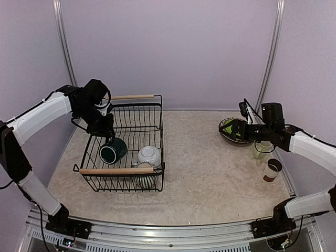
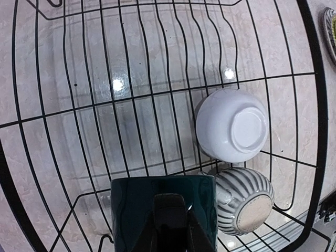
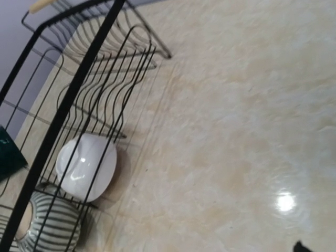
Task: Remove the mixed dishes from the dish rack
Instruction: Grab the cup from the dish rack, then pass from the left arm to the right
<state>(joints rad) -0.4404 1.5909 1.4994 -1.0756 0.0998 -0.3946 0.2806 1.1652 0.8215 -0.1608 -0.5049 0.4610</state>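
Beige tabletop [image 1: 210,173] carries the dish rack [image 1: 157,113]. Inside it the left gripper [image 2: 171,210] is clamped on the dark teal mug [image 1: 113,150], mid-lift by my reading. Beyond its fingertips lie the white bowl [image 2: 233,125] and striped mug [image 2: 247,202]. The right gripper [image 1: 242,128] gapes empty. Next, raise the mug clear of the rack wall.
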